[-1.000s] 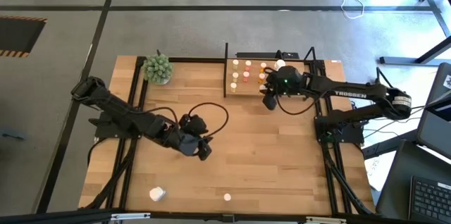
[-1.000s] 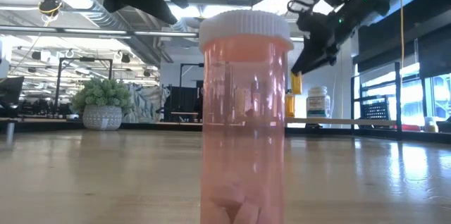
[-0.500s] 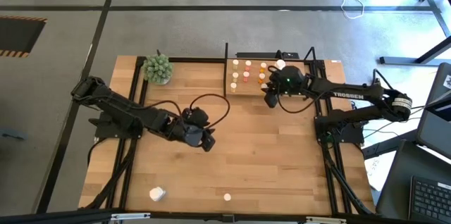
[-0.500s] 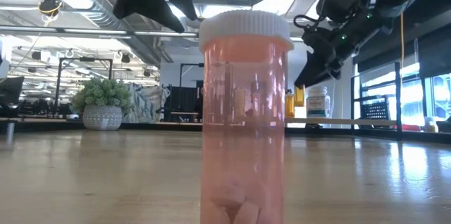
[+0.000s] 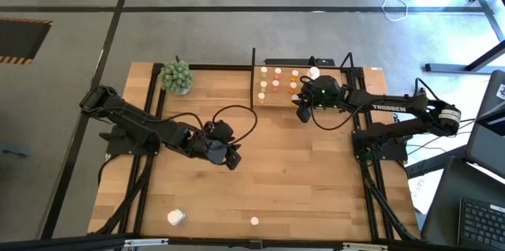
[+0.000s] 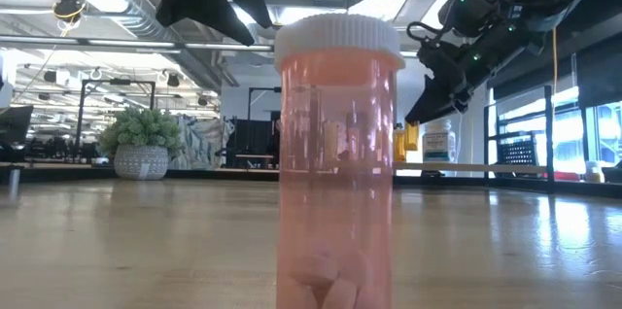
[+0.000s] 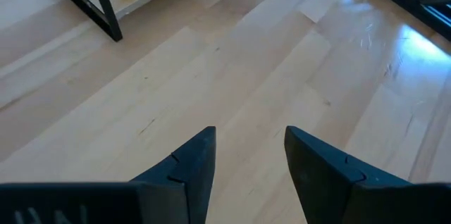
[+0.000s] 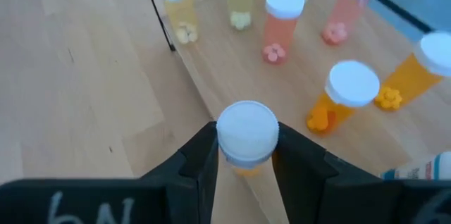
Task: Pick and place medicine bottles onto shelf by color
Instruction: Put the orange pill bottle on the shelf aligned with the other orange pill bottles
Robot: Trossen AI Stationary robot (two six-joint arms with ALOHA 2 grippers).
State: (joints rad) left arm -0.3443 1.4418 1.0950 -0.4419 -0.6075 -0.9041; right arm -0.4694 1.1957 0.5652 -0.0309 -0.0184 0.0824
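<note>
The shelf (image 5: 282,97) stands at the far middle of the table and carries several small white-capped medicine bottles, yellow (image 8: 176,5), pink (image 8: 280,23) and orange (image 8: 345,97). My right gripper (image 5: 301,114) is at about the middle of the shelf's near edge, shut on another white-capped orange bottle (image 8: 246,136). My left gripper (image 5: 231,162) hangs open over bare tabletop left of centre, nothing between its fingers (image 7: 190,164). A pink bottle (image 6: 337,154) stands upright at the table's near edge (image 5: 254,221). A white bottle (image 5: 175,217) lies near the front left. My right gripper pinches the orange bottle by its white cap (image 8: 246,122), one finger (image 8: 201,153) on each side. The fingers slant down from the table's right toward the shelf. The bottle hangs upright below them over the shelf's near edge; whether its bottom rests on the board is hidden.
A green spiky plant ball (image 5: 177,77) sits at the far left corner. Thin black uprights (image 8: 158,13) frame the shelf. A larger white labelled bottle (image 6: 439,141) stands at the shelf's far right. Bare wood lies between the two grippers.
My right gripper has come down toward the shelf with the orange bottle, still shut on its cap. My left gripper has swung a little toward the table's far edge and right, staying open.
</note>
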